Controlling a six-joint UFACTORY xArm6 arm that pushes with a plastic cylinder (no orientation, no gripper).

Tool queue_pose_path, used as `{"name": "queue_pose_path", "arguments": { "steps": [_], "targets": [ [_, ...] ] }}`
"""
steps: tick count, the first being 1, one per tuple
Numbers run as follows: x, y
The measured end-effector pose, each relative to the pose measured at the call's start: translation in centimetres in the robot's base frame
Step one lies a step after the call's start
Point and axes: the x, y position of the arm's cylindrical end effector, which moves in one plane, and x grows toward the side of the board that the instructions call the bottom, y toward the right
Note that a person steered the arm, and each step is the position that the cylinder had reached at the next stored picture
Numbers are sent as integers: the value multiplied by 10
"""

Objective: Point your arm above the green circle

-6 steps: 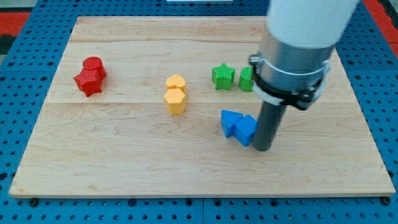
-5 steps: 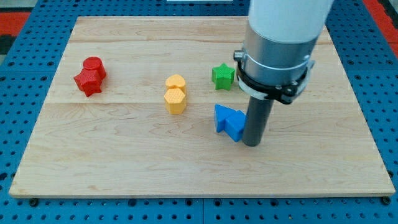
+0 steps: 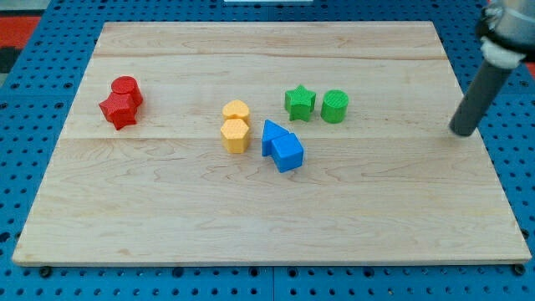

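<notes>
Wooden board on blue pegboard; my tip, a bare rod, stands well right of green circle

The arm was cut off by the view's top right corner; only the rod down to my tip showed. The rear red block, rear yellow block and rear blue block were partly hidden, shapes unclear.

The green circle is a short round cylinder standing upright on its flat base on the bench, right of centre. A green star sits just beside it at nine o'clock, apart.
</notes>
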Motion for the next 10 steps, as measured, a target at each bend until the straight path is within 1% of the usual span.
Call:
{"name": "queue_pose_path", "arguments": {
  "steps": [1, 2, 3, 6, 7, 8, 9, 10],
  "targets": [
    [-11, 28],
    [-28, 30],
    [-62, 31],
    [-63, 24],
    [-71, 1],
    [-87, -36],
    [-86, -132],
    [-86, -202]
  ]
}}
